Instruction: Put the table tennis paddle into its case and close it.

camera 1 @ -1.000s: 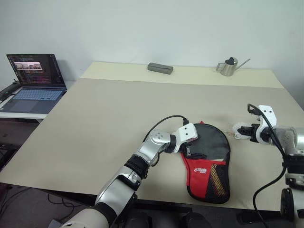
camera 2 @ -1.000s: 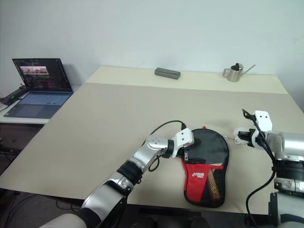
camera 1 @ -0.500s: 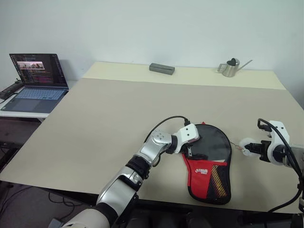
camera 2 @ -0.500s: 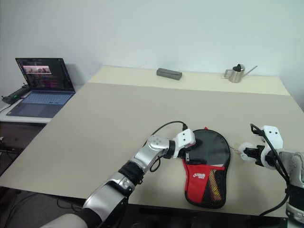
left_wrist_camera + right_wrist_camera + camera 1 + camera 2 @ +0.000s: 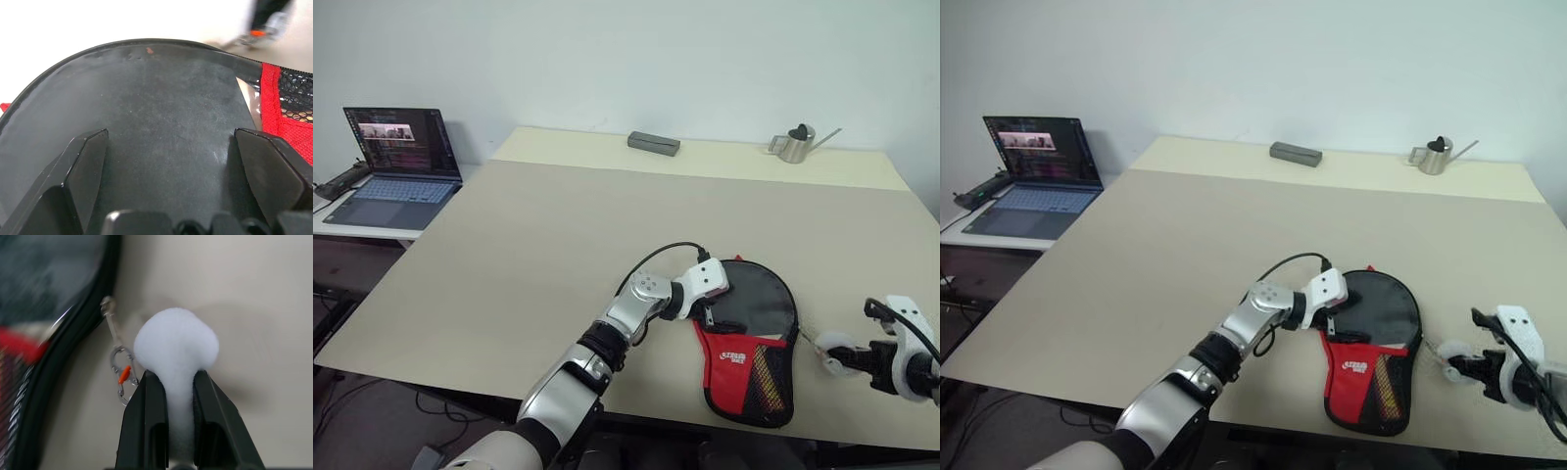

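The right gripper (image 5: 168, 382), fingers pinching the white pom-pom (image 5: 176, 345), has dragged it down the right edge of the case (image 5: 749, 338) on the desk (image 5: 538, 235) — zipping nearly done — while the left gripper (image 5: 168, 161), fingers spread, pins the black top.

We see the case (image 5: 749, 338) lying flat near the table's front edge, black round part rearward, red mesh-pocketed part forward, white pom-pom (image 5: 176, 345) pulled rightward.

Open desk, obstacles only near front and far edge

The desk (image 5: 538, 235) lies bare across its middle; the case (image 5: 752, 338) and both end effectors crowd the near right, a grey block (image 5: 654, 143) and watering can (image 5: 795, 142) line the far edge.
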Robot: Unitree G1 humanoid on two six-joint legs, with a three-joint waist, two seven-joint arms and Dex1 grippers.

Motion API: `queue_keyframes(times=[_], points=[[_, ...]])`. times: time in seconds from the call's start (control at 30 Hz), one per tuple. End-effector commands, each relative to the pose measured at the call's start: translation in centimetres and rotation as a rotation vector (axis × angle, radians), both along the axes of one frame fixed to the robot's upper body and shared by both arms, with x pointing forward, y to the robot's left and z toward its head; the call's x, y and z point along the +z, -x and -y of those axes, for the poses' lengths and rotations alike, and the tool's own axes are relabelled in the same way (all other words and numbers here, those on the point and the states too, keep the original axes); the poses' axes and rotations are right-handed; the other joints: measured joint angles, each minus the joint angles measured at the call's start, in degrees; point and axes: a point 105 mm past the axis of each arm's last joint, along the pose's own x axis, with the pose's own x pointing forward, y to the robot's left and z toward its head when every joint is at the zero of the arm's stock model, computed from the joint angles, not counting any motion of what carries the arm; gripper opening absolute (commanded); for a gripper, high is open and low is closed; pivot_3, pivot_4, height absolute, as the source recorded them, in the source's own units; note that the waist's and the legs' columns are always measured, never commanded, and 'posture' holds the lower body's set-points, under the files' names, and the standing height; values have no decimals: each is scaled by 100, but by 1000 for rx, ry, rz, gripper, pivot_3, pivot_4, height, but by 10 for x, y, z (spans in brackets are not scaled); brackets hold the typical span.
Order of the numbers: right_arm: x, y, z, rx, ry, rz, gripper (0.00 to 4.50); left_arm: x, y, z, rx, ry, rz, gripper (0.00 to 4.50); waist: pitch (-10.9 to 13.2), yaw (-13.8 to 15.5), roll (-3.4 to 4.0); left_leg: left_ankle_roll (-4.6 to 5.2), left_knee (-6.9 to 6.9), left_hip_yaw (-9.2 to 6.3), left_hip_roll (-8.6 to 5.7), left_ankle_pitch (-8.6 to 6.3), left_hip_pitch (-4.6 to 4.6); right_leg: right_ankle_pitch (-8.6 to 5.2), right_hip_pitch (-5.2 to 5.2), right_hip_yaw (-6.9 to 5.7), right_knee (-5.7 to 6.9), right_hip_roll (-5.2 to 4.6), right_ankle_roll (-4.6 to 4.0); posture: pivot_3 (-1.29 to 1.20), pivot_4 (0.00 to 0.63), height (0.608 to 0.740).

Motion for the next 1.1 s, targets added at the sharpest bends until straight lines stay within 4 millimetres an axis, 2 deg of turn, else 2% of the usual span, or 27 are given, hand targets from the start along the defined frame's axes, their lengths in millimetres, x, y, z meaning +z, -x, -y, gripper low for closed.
queue_keyframes(times=[0.03,0.37,0.5,0.63,0.83,1.1], points=[[7,22,-8,91,-1,-27,177,-65,24,-16,-34,-236,-127,4500,0,13,-1,0,1,-6,-4,0,-2,-2,1,-7,-1,-3,3,0,150,740],[-1,71,-25,254,27,-175,166,-64,27,-13,-47,-233,-128,4500,-7,174,-10,2,-3,-27,-33,-2,-8,-34,13,-27,-8,-29,46,0,150,740],[-2,74,-17,231,34,-186,154,-65,28,-11,-53,-234,-129,4500,-9,184,-14,22,-3,-39,-64,-14,-8,-49,25,-28,-7,-59,49,0,150,740],[-4,78,-18,243,28,-198,153,-64,29,-10,-58,-232,-130,4500,-8,187,-15,43,-3,-46,-86,-27,-7,-59,35,-28,-12,-76,54,0,150,740],[-6,67,-20,226,26,-165,151,-64,31,-11,-96,-254,-112,4500,-8,176,-22,49,-1,-49,-91,-32,-4,-68,40,-25,-11,-84,56,0,150,740],[-4,75,-17,266,28,-203,149,-65,32,-9,-106,-257,-108,4500,-9,176,-22,49,-1,-57,-92,-32,6,-72,57,-30,-14,-84,57,0,150,740]])
